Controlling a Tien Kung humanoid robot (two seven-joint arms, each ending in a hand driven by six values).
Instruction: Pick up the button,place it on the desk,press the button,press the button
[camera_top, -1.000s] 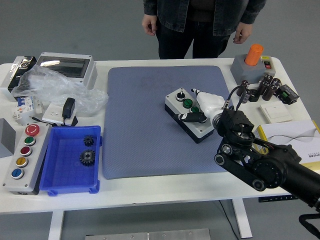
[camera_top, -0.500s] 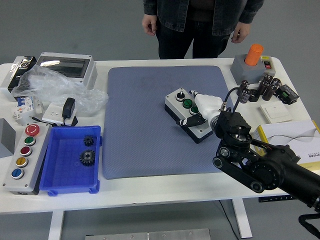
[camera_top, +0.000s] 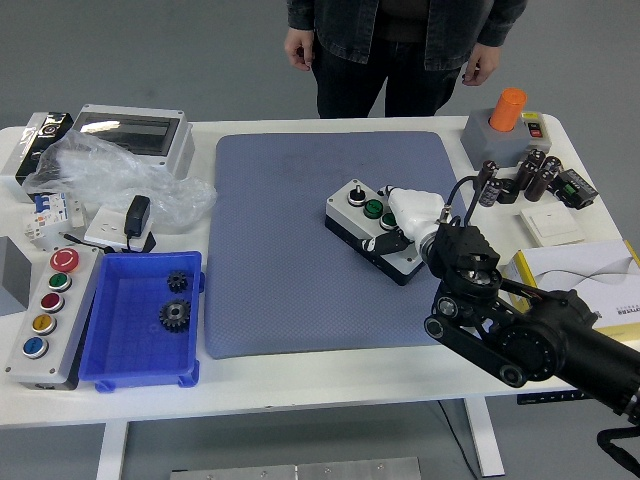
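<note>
A small white button box (camera_top: 370, 229) with a black base lies on the blue-grey mat (camera_top: 300, 240), right of its middle. It carries a black knob at its far end and green buttons. My right hand (camera_top: 397, 226) comes in from the lower right, its white palm over the box's right side, black fingers curled down onto the top by the green buttons. Part of the box's right side is hidden under the hand. No left hand shows.
A person stands at the far side, hands hanging. A blue bin (camera_top: 140, 318) with gears and a grey multi-button panel (camera_top: 45, 315) sit at left. A grey box with an orange button (camera_top: 505, 122), capacitors (camera_top: 520, 178) and a booklet (camera_top: 585, 270) lie at right.
My right hand has shifted left and lower onto the button box, fingers curling down. The box has slid slightly to the left on the mat.
</note>
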